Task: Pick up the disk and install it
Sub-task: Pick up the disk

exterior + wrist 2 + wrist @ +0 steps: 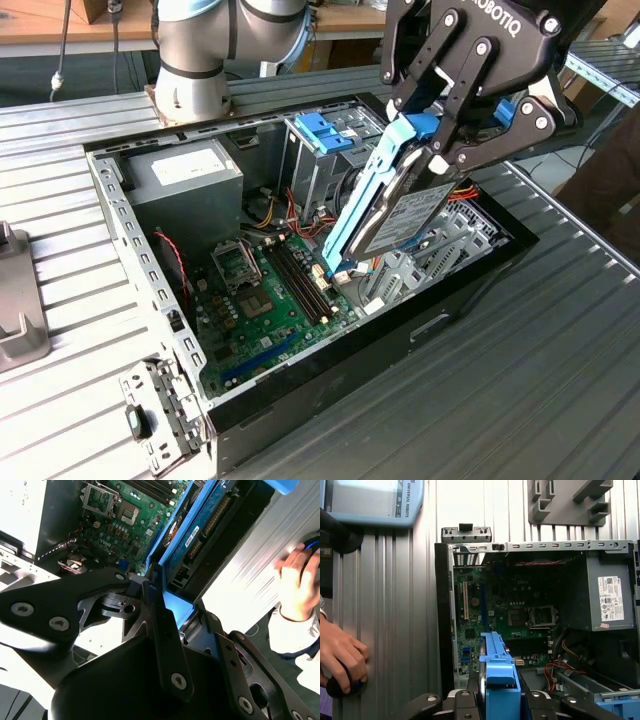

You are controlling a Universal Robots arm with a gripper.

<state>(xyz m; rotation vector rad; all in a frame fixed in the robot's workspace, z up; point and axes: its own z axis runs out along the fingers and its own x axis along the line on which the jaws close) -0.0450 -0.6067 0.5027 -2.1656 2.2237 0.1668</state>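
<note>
I am reaching down from above with my arm (200,50), whose base stands on the bench (520,400) behind the open computer case (125,215). My pincer (437,140) is hanging over the end of the case at the exterior view's right, pointing almost straight down. It is clamping the disk (400,215) by its upper end, with the black fingers (425,95) pressing on the light-blue carrier from both sides.

The disk is hovering inside the case opening, clear of the motherboard (265,295) below it. The drive cage (315,165), with its blue-handled carrier (322,132) on top, is standing just beside the disk, on the exterior view's left of it. Red and yellow cables (468,190) are lying near the other side. The power supply (185,180) is sitting well apart, in the far corner. The motherboard is lying under the disk's lower end.

The disk is hanging nearly upright, its long axis running from my pincer down toward the motherboard, and its lower end is pointing at the dark memory slots (300,280). In the second wrist view its blue circuit-board face (200,525) is showing.

In the first wrist view a person's hand (340,655) is resting on the bench beside the case.
</note>
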